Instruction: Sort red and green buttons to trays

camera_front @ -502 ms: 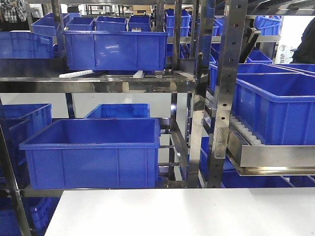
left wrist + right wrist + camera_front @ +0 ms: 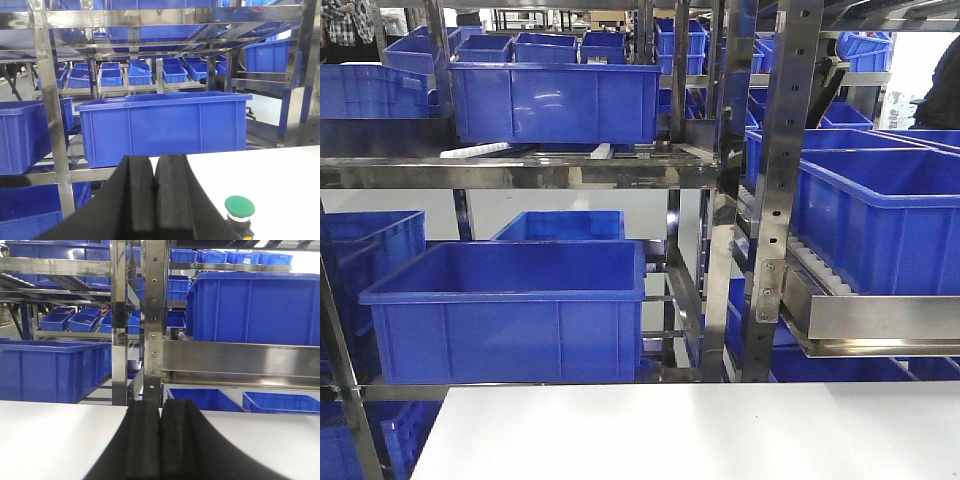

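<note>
Close up, left gripper (image 2: 154,165) squeezed tight, nothing inside. Same for the right gripper (image 2: 161,407), empty too. Just right of the left one, green button (image 2: 239,207) standing on the white table (image 2: 280,170). Farther back, past the table edge, shiny metal shelves (image 2: 50,100) full of big blue crates (image 2: 165,125).

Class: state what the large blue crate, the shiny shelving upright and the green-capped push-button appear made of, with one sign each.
Large blue crate: likely moulded plastic, uniform colour, ribbed walls.
Shiny shelving upright: probably stainless steel, mirror-like reflections.
Green-capped push-button: cap looks smooth plastic, soft sheen.
</note>
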{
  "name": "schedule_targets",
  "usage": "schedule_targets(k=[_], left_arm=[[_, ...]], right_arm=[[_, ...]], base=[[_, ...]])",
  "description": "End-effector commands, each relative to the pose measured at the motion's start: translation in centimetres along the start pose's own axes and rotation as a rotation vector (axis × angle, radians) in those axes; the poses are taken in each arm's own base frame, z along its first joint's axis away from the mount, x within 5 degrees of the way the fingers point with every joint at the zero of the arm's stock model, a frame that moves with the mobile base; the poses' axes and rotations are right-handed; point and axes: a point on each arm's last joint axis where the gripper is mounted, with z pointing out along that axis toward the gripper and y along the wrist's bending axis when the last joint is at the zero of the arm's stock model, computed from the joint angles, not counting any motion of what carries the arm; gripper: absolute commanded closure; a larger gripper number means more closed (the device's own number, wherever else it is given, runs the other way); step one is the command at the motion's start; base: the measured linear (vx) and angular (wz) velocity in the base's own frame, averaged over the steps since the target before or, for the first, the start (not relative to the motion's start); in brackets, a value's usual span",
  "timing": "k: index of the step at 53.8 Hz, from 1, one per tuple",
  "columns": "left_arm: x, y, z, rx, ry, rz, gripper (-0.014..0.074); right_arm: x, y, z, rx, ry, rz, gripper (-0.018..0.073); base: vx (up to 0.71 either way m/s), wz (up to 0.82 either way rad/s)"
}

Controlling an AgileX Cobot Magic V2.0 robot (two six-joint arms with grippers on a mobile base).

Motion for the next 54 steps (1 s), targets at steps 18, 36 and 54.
schedule_targets(k=[18,36,54], left_arm=[[-2.4,0.0,-0.4,0.004,-0.250,-0.004,0.0599],[-12.8,-0.1,-0.7,0.015,-0.406,-0.085,0.0599],[-21.2,-0.3,9.7,0.008,-0.252,0.014,0.0599]], right_arm=[[-1.3,-0.1,-0.2,0.010,-0.158,-0.013,0.0569],[-15.6,-0.1,-1.4,0.031,-0.412,-0.109,0.0569],[-22.8,-0.1,9.0,0.017,-0.224,-0.081,0.0569]], base=[[0.00,0.00],[0.00,0.00],[0.00,0.00]])
